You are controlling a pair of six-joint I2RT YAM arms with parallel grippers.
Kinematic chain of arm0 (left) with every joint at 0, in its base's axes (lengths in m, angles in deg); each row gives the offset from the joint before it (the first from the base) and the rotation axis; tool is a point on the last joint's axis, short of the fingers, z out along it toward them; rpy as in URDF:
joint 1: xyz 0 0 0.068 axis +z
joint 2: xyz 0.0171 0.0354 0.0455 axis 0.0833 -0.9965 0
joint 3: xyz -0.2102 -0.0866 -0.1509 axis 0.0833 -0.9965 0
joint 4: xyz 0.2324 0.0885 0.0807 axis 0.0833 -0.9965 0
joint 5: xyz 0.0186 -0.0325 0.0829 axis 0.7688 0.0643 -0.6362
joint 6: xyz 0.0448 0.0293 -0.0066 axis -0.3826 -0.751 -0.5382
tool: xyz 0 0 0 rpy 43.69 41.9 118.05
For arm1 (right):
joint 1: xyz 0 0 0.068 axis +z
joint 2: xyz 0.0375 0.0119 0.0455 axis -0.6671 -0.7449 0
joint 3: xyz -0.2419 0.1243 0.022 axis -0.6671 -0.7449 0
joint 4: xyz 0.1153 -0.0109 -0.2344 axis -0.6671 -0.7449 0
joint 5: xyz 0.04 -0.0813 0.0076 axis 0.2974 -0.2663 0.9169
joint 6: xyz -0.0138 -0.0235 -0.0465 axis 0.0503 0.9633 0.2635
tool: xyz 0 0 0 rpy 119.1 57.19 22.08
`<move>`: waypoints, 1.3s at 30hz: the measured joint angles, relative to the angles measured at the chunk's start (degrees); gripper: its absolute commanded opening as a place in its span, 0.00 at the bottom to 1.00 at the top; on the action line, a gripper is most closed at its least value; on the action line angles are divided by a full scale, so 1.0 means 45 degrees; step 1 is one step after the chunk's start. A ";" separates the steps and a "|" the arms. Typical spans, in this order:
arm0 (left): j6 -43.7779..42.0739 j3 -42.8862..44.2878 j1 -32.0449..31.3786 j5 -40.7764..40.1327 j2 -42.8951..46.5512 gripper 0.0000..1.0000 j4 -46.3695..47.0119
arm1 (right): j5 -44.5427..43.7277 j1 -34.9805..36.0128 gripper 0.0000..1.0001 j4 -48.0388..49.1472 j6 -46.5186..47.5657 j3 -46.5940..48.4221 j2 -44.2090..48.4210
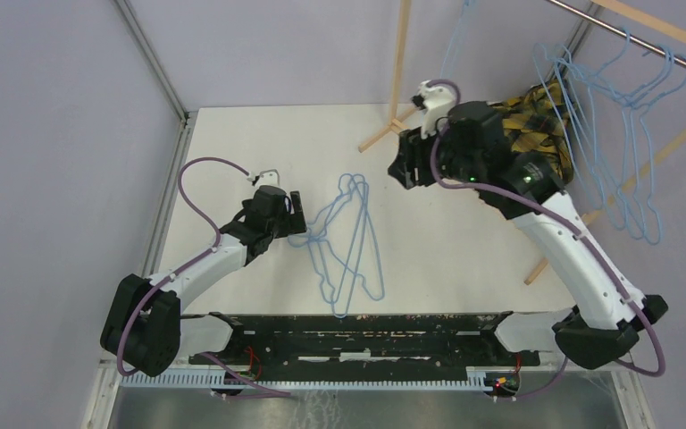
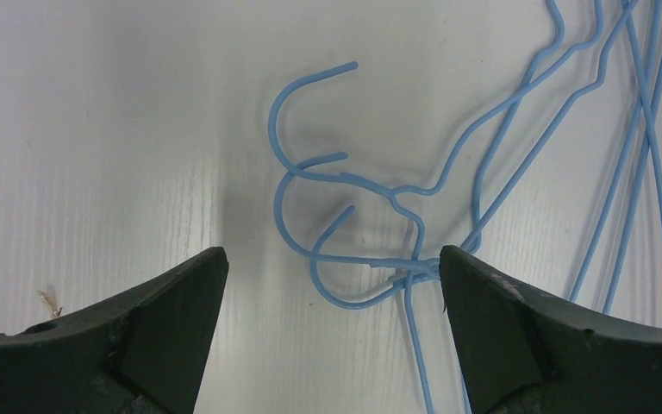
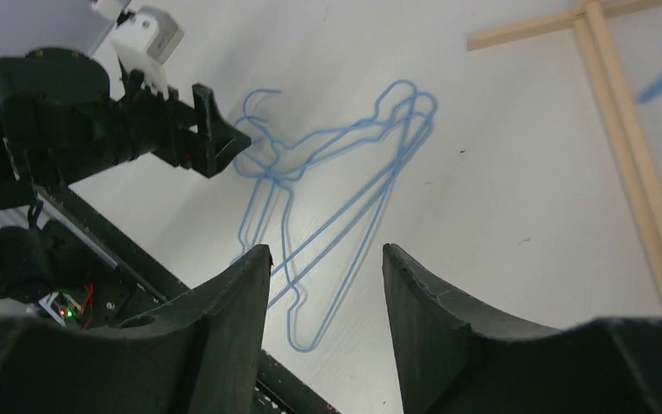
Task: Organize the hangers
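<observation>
A tangle of light-blue wire hangers (image 1: 348, 241) lies flat on the white table, hooks pointing left. My left gripper (image 1: 299, 219) is open and empty, low over the table, with the hooks (image 2: 327, 216) between and just ahead of its fingertips (image 2: 185, 293); the twisted necks lie close to the right fingertip. Several more hangers (image 1: 625, 134) hang on the rack rail at the upper right. My right gripper (image 1: 402, 170) is open and empty, held high above the table; in its wrist view the pile (image 3: 336, 190) and my left gripper (image 3: 211, 138) show below.
A wooden rack frame (image 1: 399, 63) stands at the back, its foot (image 3: 621, 129) on the table. A yellow-black plaid cloth (image 1: 536, 121) hangs behind my right arm. A black rail (image 1: 348, 326) runs along the near edge. A purple wall (image 1: 54, 134) lies to the left.
</observation>
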 measured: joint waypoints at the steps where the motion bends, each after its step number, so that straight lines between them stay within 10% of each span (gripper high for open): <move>1: 0.0000 0.0000 0.0000 -0.0034 0.0000 0.99 -0.0015 | -0.0160 0.0495 0.59 0.0068 0.0034 -0.0121 -0.0194; 16: 0.0811 0.0000 0.3079 0.0199 0.0976 0.99 -0.0141 | -0.0981 0.3750 0.56 0.3308 -0.0699 -0.3716 -0.4454; 39: 0.1005 -0.0340 0.3152 0.0845 0.1569 0.99 0.0126 | -0.0865 0.5367 0.49 0.5542 -0.1812 -0.3526 -0.9598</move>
